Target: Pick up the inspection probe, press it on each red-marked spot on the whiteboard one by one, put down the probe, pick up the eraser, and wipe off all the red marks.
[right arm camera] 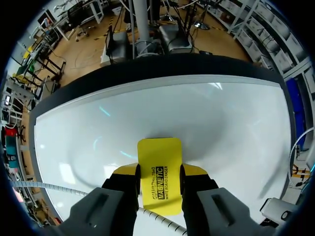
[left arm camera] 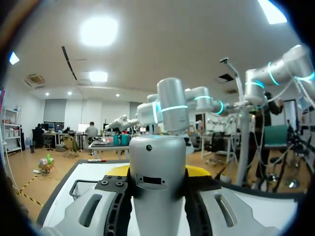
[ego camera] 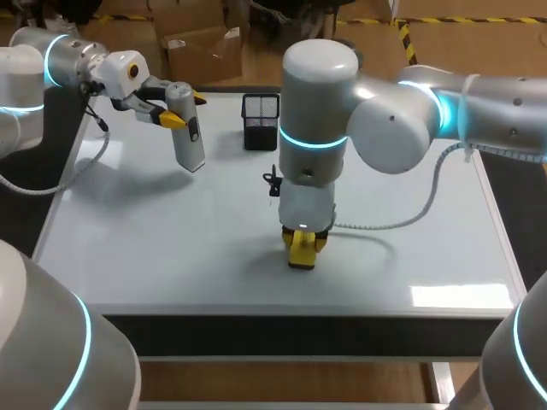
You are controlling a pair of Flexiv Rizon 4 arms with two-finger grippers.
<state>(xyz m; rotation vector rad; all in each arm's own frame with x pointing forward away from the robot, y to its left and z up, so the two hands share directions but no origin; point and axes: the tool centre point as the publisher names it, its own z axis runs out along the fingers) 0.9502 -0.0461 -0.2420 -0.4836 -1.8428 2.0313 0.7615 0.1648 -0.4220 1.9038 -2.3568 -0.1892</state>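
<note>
A robot lab: a left arm [ego camera: 53, 58] and a right arm [ego camera: 483, 102] at a white table [ego camera: 162, 256], desks [left arm camera: 101, 143] and shelves [right arm camera: 283, 46] around

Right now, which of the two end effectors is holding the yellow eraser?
The right arm's end effector, shut on the eraser down on the whiteboard; the left end effector holds the grey probe instead.

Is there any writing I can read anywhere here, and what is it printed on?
"MAGNETIC": on the yellow eraser, seen in the right wrist view.
"WHITE BOARD ERASER": the line just below it, on the same face.
A smaller word beside "MAGNETIC" is too small to read.
No writing shows on the inspection probe, the whiteboard or the mesh basket.
</note>
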